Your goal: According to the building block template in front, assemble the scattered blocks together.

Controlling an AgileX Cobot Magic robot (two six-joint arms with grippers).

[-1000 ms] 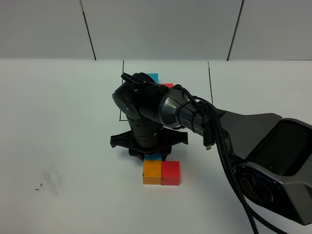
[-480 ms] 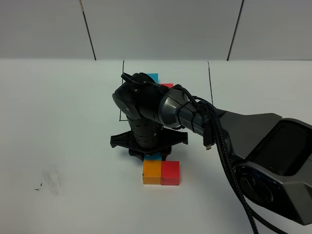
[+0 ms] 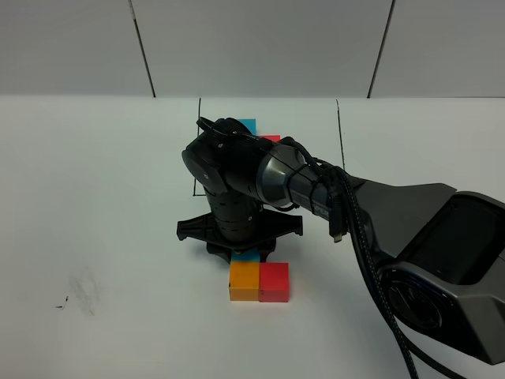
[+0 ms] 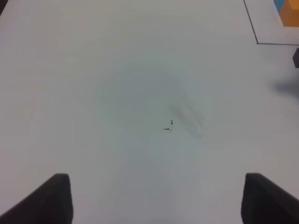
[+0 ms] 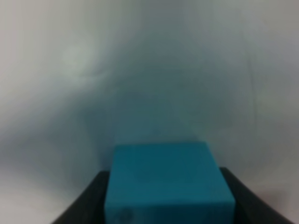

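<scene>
My right gripper (image 3: 240,248) reaches across the middle of the table and points down, shut on the light blue cube (image 3: 249,255), which fills the gap between its fingers (image 5: 168,184). This cube sits directly behind the orange cube (image 3: 245,282). The red cube (image 3: 274,282) touches the orange one on its right. The building block template lies behind the arm. Its blue cube (image 3: 247,125), red cube (image 3: 271,138) and black outline (image 3: 200,110) partly show. My left gripper (image 4: 161,198) is open over bare table, with the template's corner (image 4: 289,14) far off.
The right arm's body and cables (image 3: 339,205) cover most of the template. A faint smudge (image 3: 83,288) marks the white table at the front left. A grey panelled wall (image 3: 252,47) stands behind the table.
The right gripper with the blue cube has edged slightly toward the front. The orange and red pair has shifted a touch the same way. The left gripper has not moved.
</scene>
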